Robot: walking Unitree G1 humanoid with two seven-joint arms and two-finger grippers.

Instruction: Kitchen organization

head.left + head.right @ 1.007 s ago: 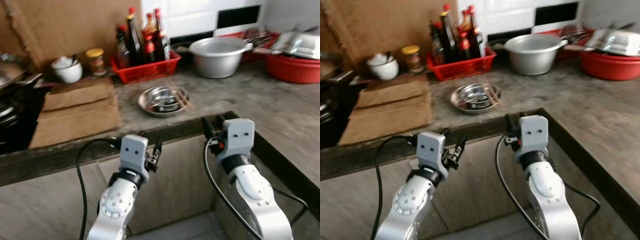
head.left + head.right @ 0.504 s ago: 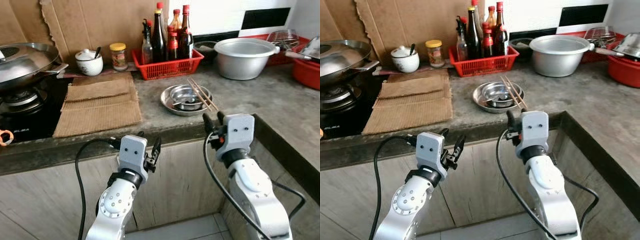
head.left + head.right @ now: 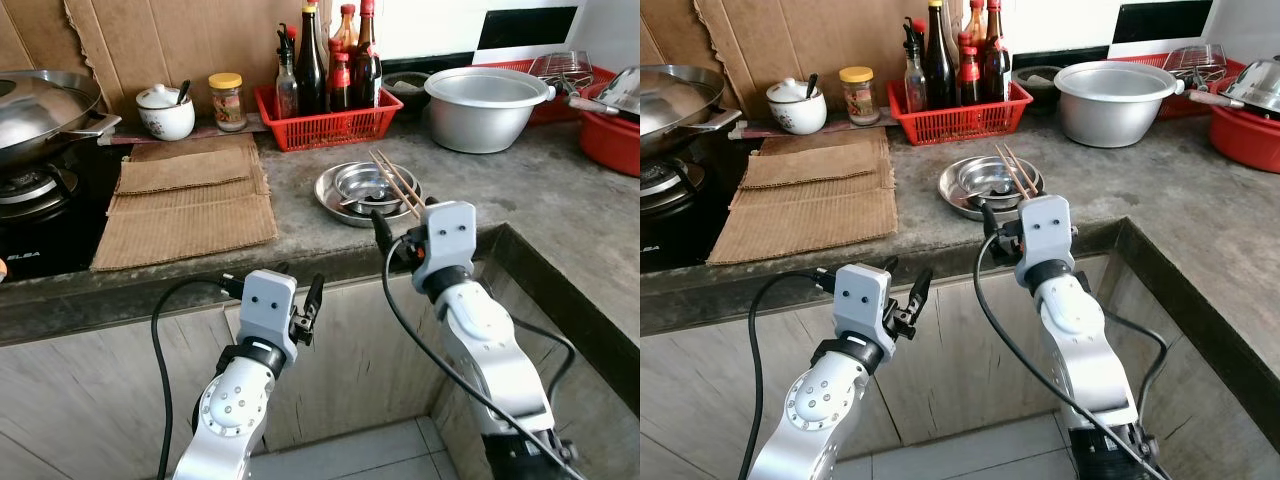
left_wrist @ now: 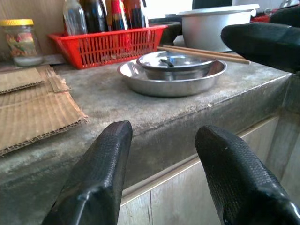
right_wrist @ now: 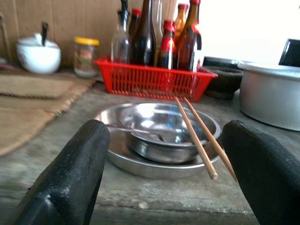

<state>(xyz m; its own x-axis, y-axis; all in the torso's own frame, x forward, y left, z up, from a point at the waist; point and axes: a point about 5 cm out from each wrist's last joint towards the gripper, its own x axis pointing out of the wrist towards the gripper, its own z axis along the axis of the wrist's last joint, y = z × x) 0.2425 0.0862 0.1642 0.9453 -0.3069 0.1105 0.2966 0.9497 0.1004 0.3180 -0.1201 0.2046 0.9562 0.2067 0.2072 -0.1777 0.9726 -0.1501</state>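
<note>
Left claw [image 3: 308,300] hangs released just in front of the bench [image 3: 560,210] front edge, while right claw [image 5: 164,159], spread wide at that edge, faces the chopsticks [image 3: 398,184] lying across the nested steel bowls [image 3: 366,190]; advise a level approach, clenching on both sticks together.

Red basket [image 3: 325,122], silver bowls [image 3: 367,190], brown ridged cardboard [image 3: 185,195], grey counter [image 3: 560,215].

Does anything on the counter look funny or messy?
The chopsticks lie loose across the stacked steel bowls, their tips poking past the rim toward the counter edge. Torn cardboard covers the counter beside the stove.
</note>
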